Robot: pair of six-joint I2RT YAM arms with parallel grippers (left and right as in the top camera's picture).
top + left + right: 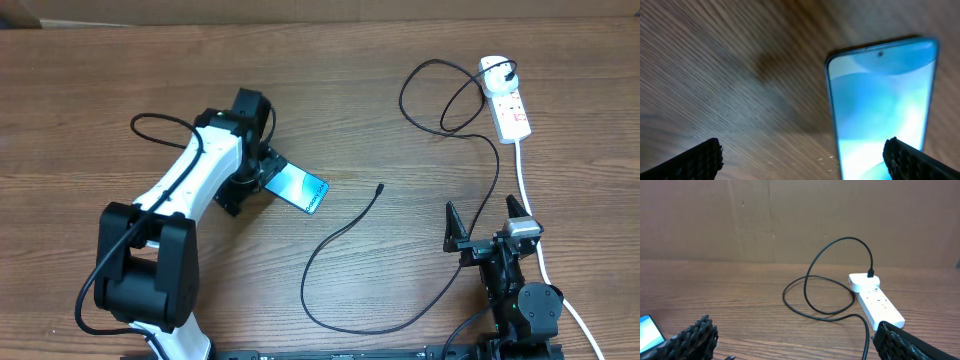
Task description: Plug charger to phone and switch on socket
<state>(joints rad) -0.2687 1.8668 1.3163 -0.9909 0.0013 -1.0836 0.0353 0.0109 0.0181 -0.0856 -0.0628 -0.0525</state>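
Two end effectors gape wide and empty over your worktop (pixel 350 60): the right end effector (pixel 485 222) sits well apart from the white socket (pixel 507 100), and the left end effector (pixel 262 178) hovers at the lit phone (pixel 298 187). You'll see the charger (pixel 340 232) plugged into that socket, its tip loose near the phone.

**Both grippers open, arms apart**

Left arm (pixel 185 185) reaches forward and inward, wrist pitched down. Left gripper (pixel 802 165) has its jaws spread wide. Right arm (pixel 525 295) is folded close to its base. Right gripper (pixel 487 225) points forward, jaws spread wide.
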